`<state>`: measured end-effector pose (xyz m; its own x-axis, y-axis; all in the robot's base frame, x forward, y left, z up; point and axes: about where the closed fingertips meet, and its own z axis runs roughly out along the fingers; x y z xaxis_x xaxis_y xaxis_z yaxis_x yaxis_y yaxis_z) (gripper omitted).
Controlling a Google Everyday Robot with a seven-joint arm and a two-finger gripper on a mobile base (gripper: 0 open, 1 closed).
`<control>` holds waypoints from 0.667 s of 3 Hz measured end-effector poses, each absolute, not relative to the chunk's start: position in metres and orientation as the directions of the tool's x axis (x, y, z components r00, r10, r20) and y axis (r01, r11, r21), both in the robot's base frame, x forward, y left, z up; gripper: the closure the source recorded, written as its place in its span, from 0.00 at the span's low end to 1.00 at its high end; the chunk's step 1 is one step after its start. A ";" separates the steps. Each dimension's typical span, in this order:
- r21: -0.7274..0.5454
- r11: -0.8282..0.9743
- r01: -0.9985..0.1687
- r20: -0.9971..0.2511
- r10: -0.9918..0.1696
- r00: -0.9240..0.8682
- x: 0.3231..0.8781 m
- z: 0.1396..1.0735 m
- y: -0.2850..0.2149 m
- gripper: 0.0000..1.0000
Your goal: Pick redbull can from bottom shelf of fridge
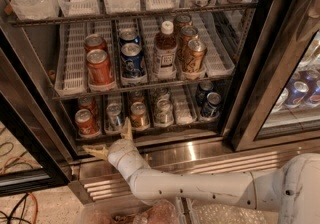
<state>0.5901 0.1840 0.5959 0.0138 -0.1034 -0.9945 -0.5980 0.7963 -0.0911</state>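
The fridge (pixel 246 73) stands open in the camera view. On its bottom shelf (pixel 183 110) the redbull can (pixel 114 116), slim and silver-blue, stands at the front, second lane from the left. A red-orange can (pixel 83 122) is to its left and a gold-orange can (pixel 138 115) to its right. My gripper (pixel 111 141) is open just below and in front of the redbull can, at the shelf's front edge. One finger (pixel 127 129) points up toward the cans, the other (pixel 96 152) points left. It holds nothing.
A silver can (pixel 163 112) and dark blue cans (pixel 212 104) stand further right on the bottom shelf. The rack above holds red cans (pixel 99 67), a blue can (pixel 132 60), a bottle (pixel 165 51) and gold cans (pixel 193 56). The ribbed steel base (pixel 210 157) lies under my arm.
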 end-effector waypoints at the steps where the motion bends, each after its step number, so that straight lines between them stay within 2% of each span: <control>1: -0.088 0.802 -0.592 -0.995 -0.094 0.020 0.596 0.595 0.185 0.17; 2: -0.084 0.818 -0.569 -0.996 -0.091 0.017 0.603 0.592 0.179 0.18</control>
<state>0.6025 0.1795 0.5925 0.0168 -0.0905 -0.9958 -0.5686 0.8183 -0.0840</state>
